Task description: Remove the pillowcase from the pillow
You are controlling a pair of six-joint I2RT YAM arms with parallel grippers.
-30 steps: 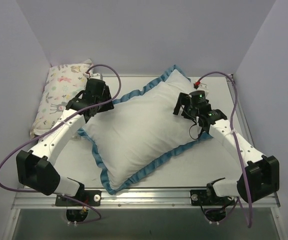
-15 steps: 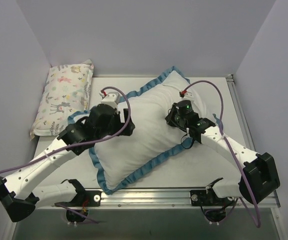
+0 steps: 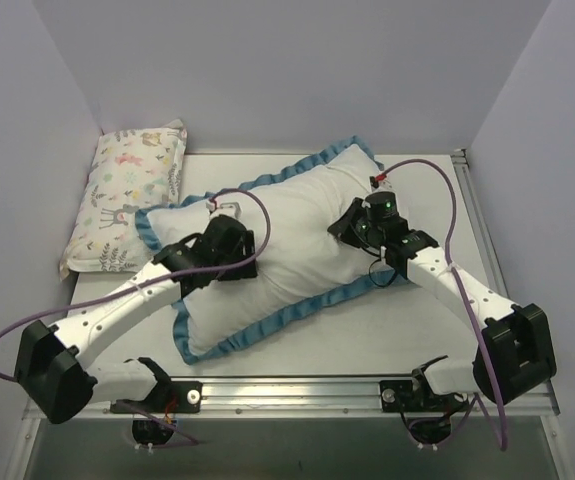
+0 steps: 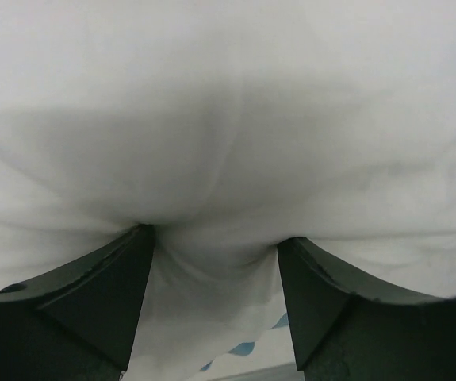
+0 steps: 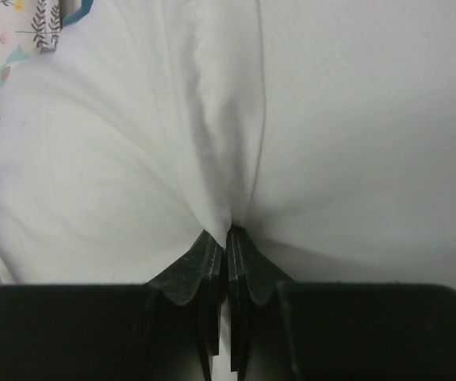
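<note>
The pillowcase [image 3: 292, 215] lies in the middle of the table, plain white side up, with blue ruffled trim [image 3: 257, 330] round it. The pillow is hidden inside it. My left gripper [image 3: 242, 250] presses into the cover's left half. In the left wrist view its jaws [image 4: 216, 234] stand wide apart, with white fabric [image 4: 212, 159] bulging between them and a bit of blue-and-white pattern [image 4: 247, 349] below. My right gripper [image 3: 350, 225] sits on the cover's right half. In the right wrist view it [image 5: 228, 232] is shut on a pinched ridge of white pillowcase fabric [image 5: 220, 159].
A smaller pillow with pastel animal prints [image 3: 127, 195] lies along the left wall at the back. White walls close in the table on the left, back and right. A metal rail [image 3: 297, 385] runs along the near edge between the arm bases.
My left arm swung from the cover's far left corner onto its left half. My right gripper closed on a fold of the fabric. The cover slid and turned toward the left.
</note>
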